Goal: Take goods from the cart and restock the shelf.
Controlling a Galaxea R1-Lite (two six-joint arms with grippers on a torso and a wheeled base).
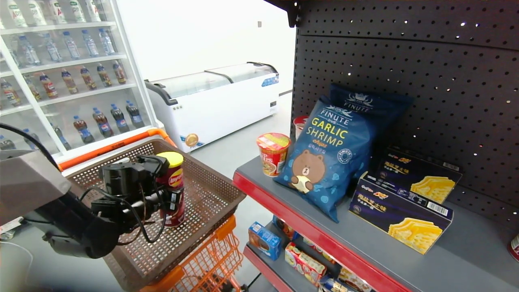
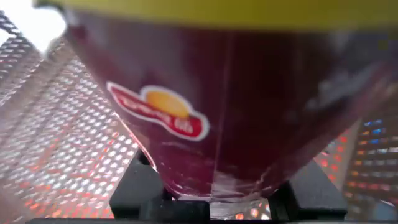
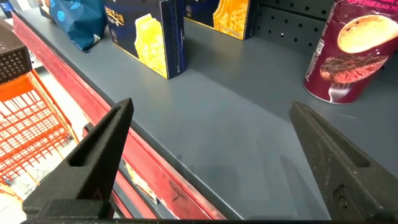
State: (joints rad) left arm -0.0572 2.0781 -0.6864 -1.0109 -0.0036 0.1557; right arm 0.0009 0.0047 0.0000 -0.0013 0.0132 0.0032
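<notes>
Chip can [image 1: 175, 178] stands upright, lid up, in cart basket [image 1: 211, 194], w/ my left gripper [image 1: 171, 202] clamped on its lower half. Shelf [image 1: 365, 243] lies right & higher. My right gripper [image 3: 211, 155] hangs over it, fingers apart, empty.

Black arm [image 1: 77, 233], looped cables [image 1: 136, 211], dark wedge fingers [image 3: 93, 168]

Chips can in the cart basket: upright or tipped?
Upright. The chips can stands vertical in the brown basket, yellow lid on top, left gripper shut on its side. Whether its base touches the mesh: cannot tell.
</notes>
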